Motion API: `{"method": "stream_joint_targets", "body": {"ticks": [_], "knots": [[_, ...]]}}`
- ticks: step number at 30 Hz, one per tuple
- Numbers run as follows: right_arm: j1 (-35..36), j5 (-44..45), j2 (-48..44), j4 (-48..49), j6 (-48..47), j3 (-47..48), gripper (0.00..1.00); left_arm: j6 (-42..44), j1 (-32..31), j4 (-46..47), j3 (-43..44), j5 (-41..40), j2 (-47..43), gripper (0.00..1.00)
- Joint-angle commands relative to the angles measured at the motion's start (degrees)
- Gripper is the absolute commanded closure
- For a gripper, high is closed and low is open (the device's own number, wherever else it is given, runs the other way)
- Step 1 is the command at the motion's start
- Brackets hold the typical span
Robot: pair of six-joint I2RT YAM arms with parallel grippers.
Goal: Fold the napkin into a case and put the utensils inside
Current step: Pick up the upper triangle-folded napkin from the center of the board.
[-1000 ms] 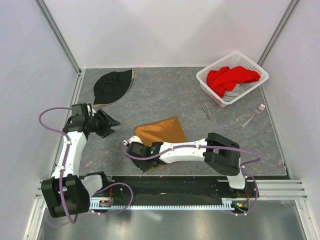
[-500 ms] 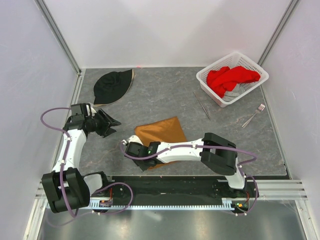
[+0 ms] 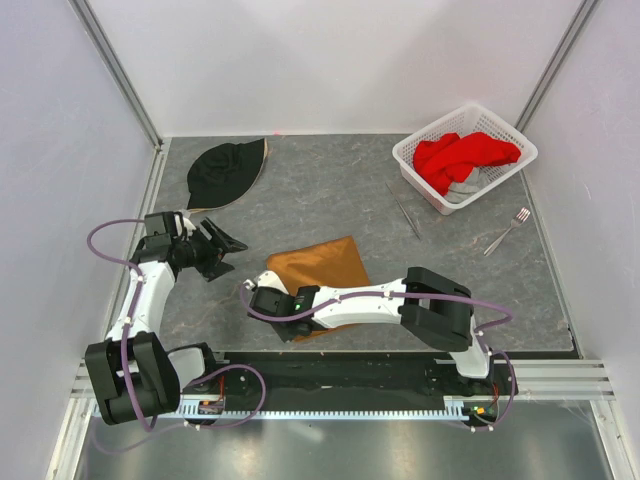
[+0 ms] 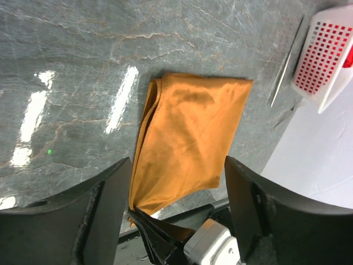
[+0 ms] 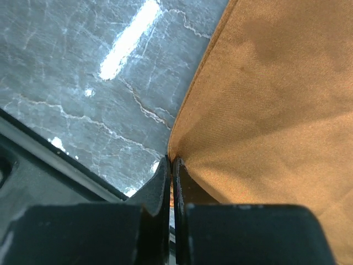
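The napkin (image 3: 322,261) is a shiny orange-brown cloth lying folded on the grey table, seen again in the left wrist view (image 4: 190,132) and the right wrist view (image 5: 276,94). My right gripper (image 3: 286,322) is shut on its near left corner (image 5: 171,163), and that corner is still down at the table. To the left of the napkin, my left gripper (image 3: 228,257) stands wide open and holds nothing (image 4: 176,168). The thin grey knife (image 3: 404,210) lies at the back right. The silver fork (image 3: 508,231) lies further right.
A white basket (image 3: 430,129) at the back right holds a red cloth (image 3: 460,155). A black hat (image 3: 225,172) lies at the back left. White walls close in the table on three sides.
My right gripper has closed on the napkin's near left corner. My left gripper has opened wider and shifted slightly toward the napkin.
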Motion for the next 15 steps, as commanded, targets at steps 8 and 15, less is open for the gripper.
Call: {"method": "stream_joint_targets", "body": {"ticks": [8, 15], "knots": [[-7.3, -14.9, -16.3, 13.0, 5.6, -13.9, 1.0, -4.3, -5.8, 11.5, -5.5, 4.9, 4.4, 0.2], [-13.2, -20.7, -24.4, 20.1, 9.5, -23.2, 1.0, -9.6, -10.6, 17.0, -6.6, -1.8, 6.6, 0.2]]}}
